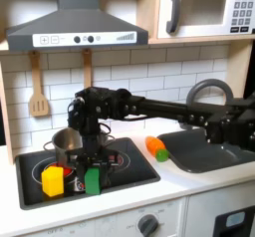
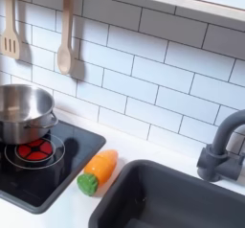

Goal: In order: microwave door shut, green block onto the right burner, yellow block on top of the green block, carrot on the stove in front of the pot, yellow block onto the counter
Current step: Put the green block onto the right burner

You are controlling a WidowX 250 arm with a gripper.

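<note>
The gripper (image 1: pixel 92 159) is down at the green block (image 1: pixel 93 180), fingers closing around it, at the stove's (image 1: pixel 139 167) front edge beside the yellow block (image 1: pixel 53 181), while the carrot (image 2: pixel 98 171) is lying on the surface between stove and sink (image 2: pixel 182 198).

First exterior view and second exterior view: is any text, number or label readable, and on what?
Microwave display at top right in the first exterior view: light digits, reading 01:30.
Microwave keypad below the display: button marks, too small to read.
Range hood control strip: knobs and small marks, nothing legible.
Second exterior view: no text on the tiles, pot, stove or carrot.
</note>
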